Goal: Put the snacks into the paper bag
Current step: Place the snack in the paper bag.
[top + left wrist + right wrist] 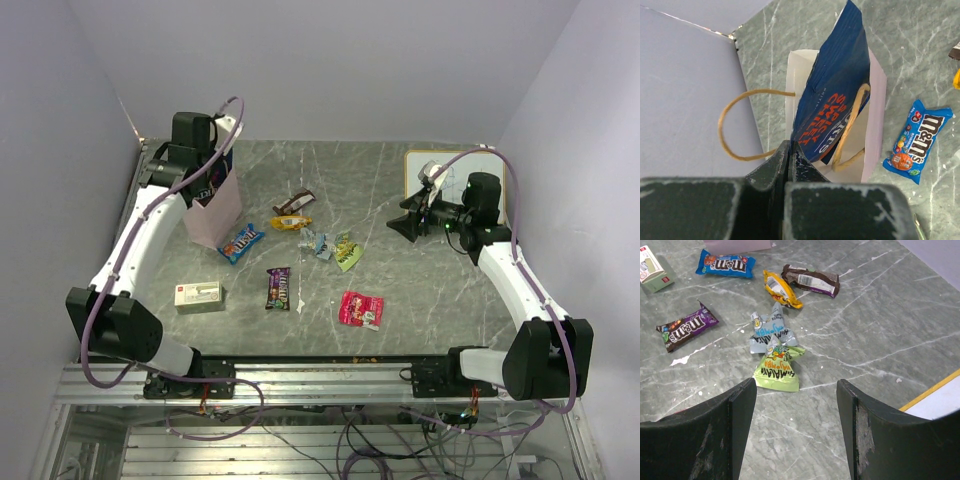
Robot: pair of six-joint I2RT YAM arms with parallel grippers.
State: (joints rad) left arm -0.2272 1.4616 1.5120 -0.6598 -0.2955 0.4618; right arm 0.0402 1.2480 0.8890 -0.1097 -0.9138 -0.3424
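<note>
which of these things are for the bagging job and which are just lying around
Job: paper bag, dark blue packet in it, blue m&m's, purple m&m's, red-pink packet, yellow packet, brown bar, silver packet, green packet.
Lying about: beige box, whiteboard.

Eight snacks: one blue packet point(241, 243), one purple packet point(279, 288), one brown bar point(293, 204), one yellow packet point(291, 223), one silver packet point(771, 330), one green packet point(777, 371), one pink packet point(360, 309), one large dark blue packet point(835, 85). One paper bag point(215, 220), one beige box point(197, 295), one whiteboard point(940, 400).
</note>
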